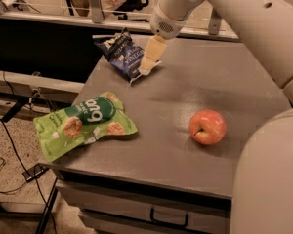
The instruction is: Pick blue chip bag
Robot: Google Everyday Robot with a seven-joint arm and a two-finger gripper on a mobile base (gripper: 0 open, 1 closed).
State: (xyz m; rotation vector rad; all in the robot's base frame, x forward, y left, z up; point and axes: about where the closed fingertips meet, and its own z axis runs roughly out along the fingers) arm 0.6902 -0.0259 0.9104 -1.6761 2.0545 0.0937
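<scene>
The blue chip bag (120, 52) is small, crinkled and dark navy with white lettering. It lies at the far left corner of the grey table (185, 87). My gripper (147, 67) hangs from the white arm that comes in from the upper right. It points down and sits over the bag's right edge, its tip at or just above the bag's pale edge. I cannot tell whether it touches the bag.
A larger bright green snack bag (85, 123) lies at the table's front left, overhanging the edge. A red apple (208, 126) sits at the front right. My arm's white housing (268, 179) fills the right foreground. A drawer handle (168, 218) shows below the table front. Cables lie on the floor at left.
</scene>
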